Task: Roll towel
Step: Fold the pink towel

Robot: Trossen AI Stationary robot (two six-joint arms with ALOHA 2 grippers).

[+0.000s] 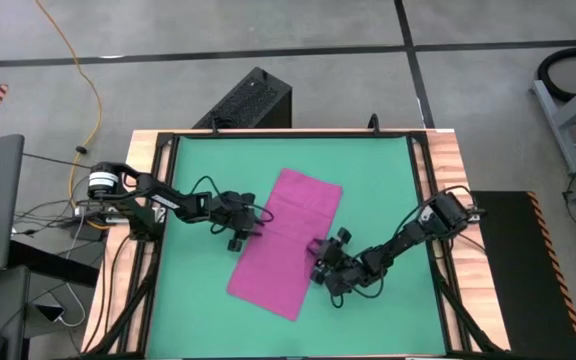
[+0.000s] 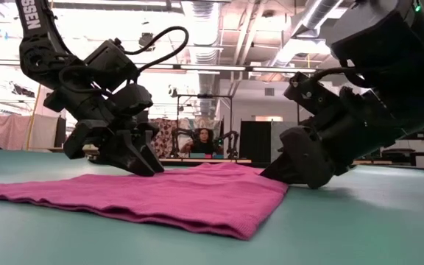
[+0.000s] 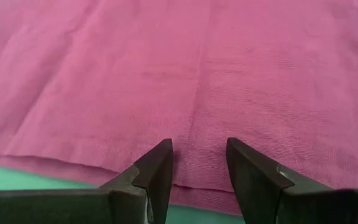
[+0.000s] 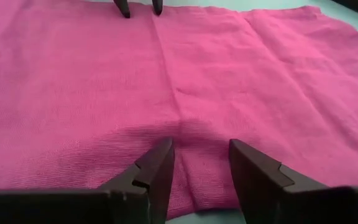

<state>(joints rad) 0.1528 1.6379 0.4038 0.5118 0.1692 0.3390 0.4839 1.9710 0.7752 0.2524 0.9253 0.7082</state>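
The towel (image 1: 286, 243) lies flat and unrolled on the green counter (image 1: 388, 180), set diagonally near the centre. The left hand (image 1: 251, 226) is positioned at the towel's left long edge, fingers (image 3: 157, 171) apart, tips low over the fabric edge. The right hand (image 1: 320, 255) is positioned at the opposite, right long edge, fingers (image 4: 158, 168) likewise apart over the cloth. The two hands face each other across the towel's width.
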